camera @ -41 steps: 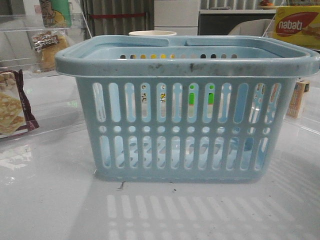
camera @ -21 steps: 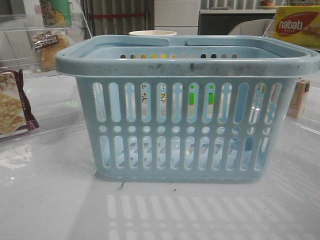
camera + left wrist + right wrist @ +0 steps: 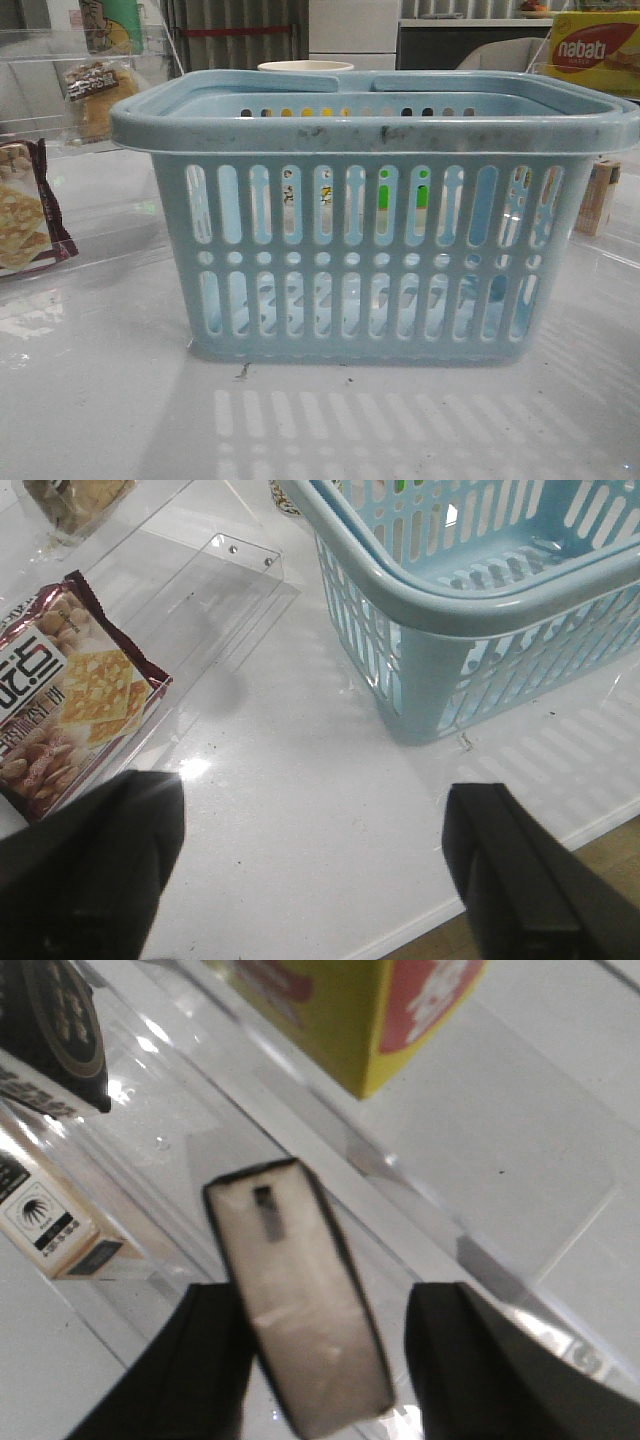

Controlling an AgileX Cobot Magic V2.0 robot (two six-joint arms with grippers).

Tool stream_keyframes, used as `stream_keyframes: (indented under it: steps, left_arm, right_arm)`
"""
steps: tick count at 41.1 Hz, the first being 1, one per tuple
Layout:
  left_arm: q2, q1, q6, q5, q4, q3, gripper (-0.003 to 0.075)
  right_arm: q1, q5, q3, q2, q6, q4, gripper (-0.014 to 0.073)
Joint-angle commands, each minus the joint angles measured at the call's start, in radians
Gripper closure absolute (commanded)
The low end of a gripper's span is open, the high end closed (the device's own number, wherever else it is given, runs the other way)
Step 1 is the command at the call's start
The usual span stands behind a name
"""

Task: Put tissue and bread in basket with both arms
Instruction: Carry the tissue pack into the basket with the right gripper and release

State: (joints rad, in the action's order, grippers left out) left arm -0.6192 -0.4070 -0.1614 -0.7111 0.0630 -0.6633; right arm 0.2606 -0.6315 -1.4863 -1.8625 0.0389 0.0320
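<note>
One large light blue slotted plastic basket (image 3: pixel 372 215) fills the centre of the front view, one maroon-edged cracker packet (image 3: pixel 25 215) at its left edge. One clear-wrapped golden-brown bread (image 3: pixel 95 95) sits upper left. Left gripper (image 3: pixel 310 870) hangs spread wide, nothing between its fingers. Right gripper (image 3: pixel 320 1355) is clamped on one small black-edged tissue pack (image 3: pixel 300 1310), one yellow carton (image 3: pixel 330 1015) above.

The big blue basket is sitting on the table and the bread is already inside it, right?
Not quite. The basket does sit on the table, but the bread is not inside it. The front view shows it still on the clear shelf, back to the left of the basket.
</note>
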Motion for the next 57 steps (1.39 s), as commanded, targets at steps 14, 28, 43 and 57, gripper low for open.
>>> stream_keyframes:
  steps: [14, 28, 43, 57]
  left_arm:
    - [-0.006, -0.009, 0.000, 0.080, 0.002, -0.036, 0.0141]
    - [-0.006, -0.009, 0.000, 0.080, 0.002, -0.036, 0.0141]
    - [-0.006, -0.009, 0.000, 0.080, 0.002, -0.036, 0.0141]
    - [-0.006, -0.009, 0.000, 0.080, 0.002, -0.036, 0.0141]
  right_arm:
    - [-0.030, 0.025, -0.040, 0.194, -0.007, 0.013, 0.0431]
    - [-0.333, -0.022, -0.033, 0.432, -0.024, 0.013, 0.0431]
    - [-0.705, 0.013, 0.022, 0.341, -0.024, 0.013, 0.0431]
    - [-0.744, 0.012, 0.024, 0.234, -0.039, 0.002, 0.0000]
